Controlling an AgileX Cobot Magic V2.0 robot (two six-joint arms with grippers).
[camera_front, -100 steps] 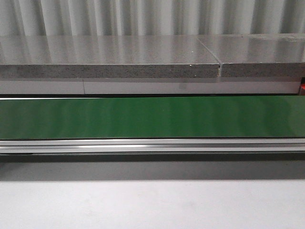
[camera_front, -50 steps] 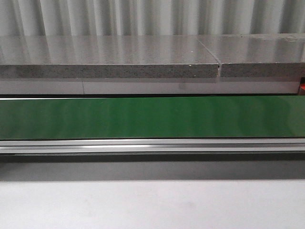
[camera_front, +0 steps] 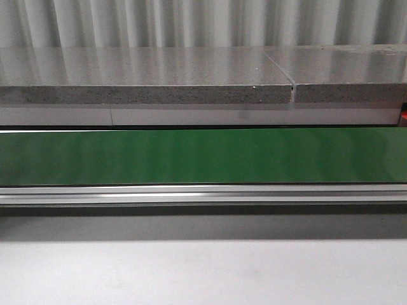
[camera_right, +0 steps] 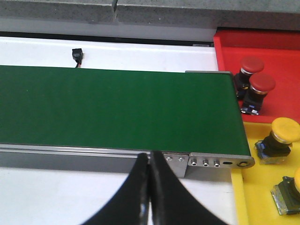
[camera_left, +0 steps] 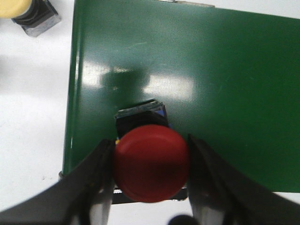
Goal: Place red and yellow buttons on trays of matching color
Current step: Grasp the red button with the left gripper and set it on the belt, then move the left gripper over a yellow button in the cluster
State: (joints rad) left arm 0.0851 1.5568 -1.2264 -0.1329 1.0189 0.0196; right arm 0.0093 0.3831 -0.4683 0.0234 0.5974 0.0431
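In the left wrist view a red button (camera_left: 151,161) with a black base stands on the green belt (camera_left: 211,70) near its end edge. My left gripper (camera_left: 151,174) has a finger against each side of the red cap. A yellow button (camera_left: 14,7) stands on the white table beside the belt. In the right wrist view my right gripper (camera_right: 150,161) is shut and empty over the white table in front of the belt (camera_right: 117,108). The red tray (camera_right: 276,47) holds two red buttons (camera_right: 251,65). The yellow tray (camera_right: 253,206) holds two yellow buttons (camera_right: 285,130).
The front view shows only the belt (camera_front: 203,155), its metal rail (camera_front: 203,194) and a grey stone ledge (camera_front: 146,95) behind; no gripper or button shows there. A small black connector (camera_right: 76,55) lies on the white surface behind the belt.
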